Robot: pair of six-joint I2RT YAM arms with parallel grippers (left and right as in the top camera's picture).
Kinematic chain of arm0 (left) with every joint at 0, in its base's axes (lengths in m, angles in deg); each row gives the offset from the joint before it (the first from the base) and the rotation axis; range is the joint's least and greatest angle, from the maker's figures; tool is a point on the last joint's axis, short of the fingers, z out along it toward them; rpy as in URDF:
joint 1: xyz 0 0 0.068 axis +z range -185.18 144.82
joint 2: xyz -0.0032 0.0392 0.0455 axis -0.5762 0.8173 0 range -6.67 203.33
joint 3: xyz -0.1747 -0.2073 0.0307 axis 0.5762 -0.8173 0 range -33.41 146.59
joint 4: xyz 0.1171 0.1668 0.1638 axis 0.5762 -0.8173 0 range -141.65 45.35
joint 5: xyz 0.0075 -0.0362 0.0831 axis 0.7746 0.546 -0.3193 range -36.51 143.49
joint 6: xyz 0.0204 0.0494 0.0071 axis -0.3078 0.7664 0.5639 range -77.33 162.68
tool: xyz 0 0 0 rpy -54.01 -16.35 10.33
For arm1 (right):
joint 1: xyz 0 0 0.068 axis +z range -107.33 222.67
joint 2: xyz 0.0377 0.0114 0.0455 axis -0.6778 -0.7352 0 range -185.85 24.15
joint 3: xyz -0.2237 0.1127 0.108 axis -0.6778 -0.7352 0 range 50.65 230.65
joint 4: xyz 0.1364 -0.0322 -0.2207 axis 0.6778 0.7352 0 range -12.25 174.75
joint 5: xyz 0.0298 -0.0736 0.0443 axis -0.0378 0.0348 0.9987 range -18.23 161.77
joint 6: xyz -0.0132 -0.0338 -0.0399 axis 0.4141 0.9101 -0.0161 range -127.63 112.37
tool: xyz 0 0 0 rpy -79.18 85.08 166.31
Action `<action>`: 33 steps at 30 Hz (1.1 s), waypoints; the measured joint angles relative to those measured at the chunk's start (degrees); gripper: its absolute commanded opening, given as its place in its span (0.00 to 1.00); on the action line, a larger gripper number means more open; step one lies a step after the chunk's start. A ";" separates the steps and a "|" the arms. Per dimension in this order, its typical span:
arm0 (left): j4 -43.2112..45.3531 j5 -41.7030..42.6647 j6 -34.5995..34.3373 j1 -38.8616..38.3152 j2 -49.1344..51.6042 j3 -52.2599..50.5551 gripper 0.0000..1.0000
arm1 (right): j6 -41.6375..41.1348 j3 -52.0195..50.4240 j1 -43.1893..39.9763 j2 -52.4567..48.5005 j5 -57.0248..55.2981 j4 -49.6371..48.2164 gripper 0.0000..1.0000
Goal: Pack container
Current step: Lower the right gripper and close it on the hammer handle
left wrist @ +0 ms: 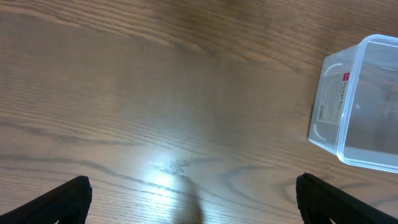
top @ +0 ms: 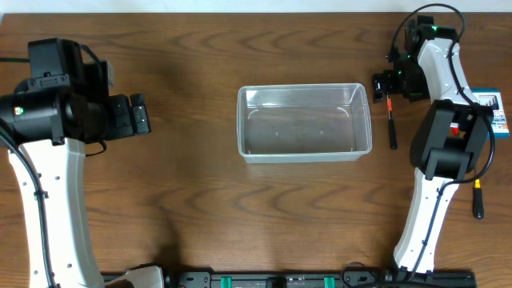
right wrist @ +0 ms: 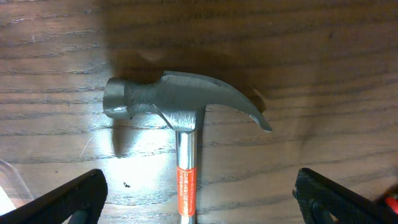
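Note:
The container (top: 304,122) is a clear, empty plastic tub in the middle of the table; its end wall with a label also shows in the left wrist view (left wrist: 364,102). A steel claw hammer (right wrist: 180,106) with an orange label on its shaft lies on the wood right of the tub, its dark handle (top: 393,128) pointing toward the front. My right gripper (right wrist: 202,198) hovers open over the hammer, a finger on either side of the shaft and neither touching it. My left gripper (left wrist: 194,202) stands open above bare wood, well left of the tub.
A small blue and white box (top: 495,110) lies at the right edge behind the right arm. A black tool with an orange tip (top: 478,198) rests near the front right. Both arm bases stand at the front edge.

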 measured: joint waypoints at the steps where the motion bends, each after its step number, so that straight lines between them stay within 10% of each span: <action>1: 0.00 0.00 0.00 0.00 0.00 0.00 0.98 | 0.00 0.00 0.00 -0.07 0.00 0.00 0.99; 25: -0.02 0.00 0.00 0.00 0.00 0.00 0.98 | 0.15 -0.04 0.00 -1.51 0.00 0.22 0.99; 33: -0.02 -0.02 -0.02 0.00 0.00 0.00 0.98 | 0.44 -0.04 0.00 -1.51 0.00 0.20 0.82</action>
